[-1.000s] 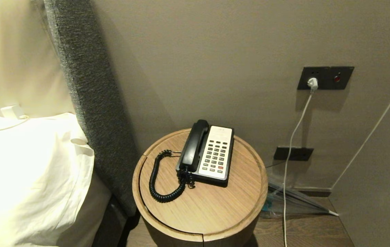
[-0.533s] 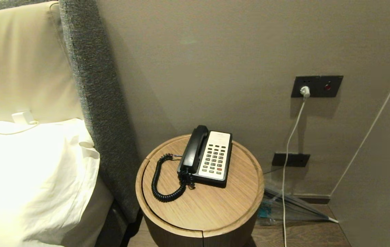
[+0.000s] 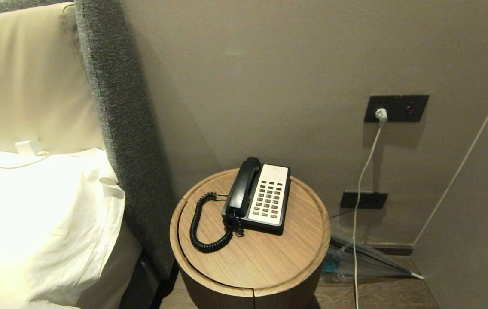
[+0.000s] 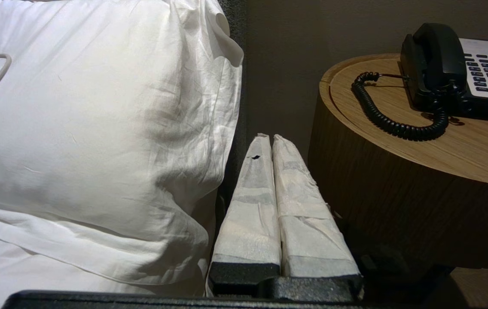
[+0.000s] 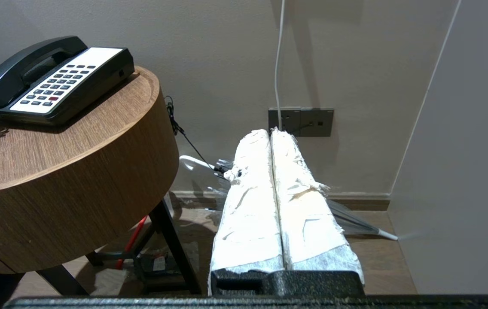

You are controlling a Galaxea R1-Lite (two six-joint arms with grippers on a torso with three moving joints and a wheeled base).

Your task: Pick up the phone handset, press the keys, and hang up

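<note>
The phone handset (image 3: 242, 185) lies in its cradle on the left side of the phone base (image 3: 285, 206), a little below the head view's middle. Its coiled cord (image 3: 201, 225) loops out to the lower left across the wood and returns to the handset's near end. The keys (image 3: 268, 198) sit in the white faceplate just right of the handset, with the single red key in the second row from the camera. The phone stands on a round wooden worktop (image 3: 261, 262) with a raised rim.

Neither arm shows in the head view. In the left wrist view, the left end effector (image 4: 268, 139) has its two wrapped fingers pressed flat together and holds nothing; it hangs low, between a white pillow (image 4: 98, 128) and the side of the round worktop, well apart from the handset at the upper right of that frame. In the right wrist view, the right end effector (image 5: 269, 133) is likewise closed tight on nothing, below the worktop's level, with the phone at the upper left of that frame.

A grey upholstered headboard edge (image 3: 119, 128) stands between the bed and the worktop. On the wall at the head view's right, a dark socket plate (image 3: 403, 108) carries a white plug (image 3: 381, 114), and its white cable (image 3: 358, 206) hangs to the floor. An umbrella (image 3: 364, 257) lies on the floor by the wall.
</note>
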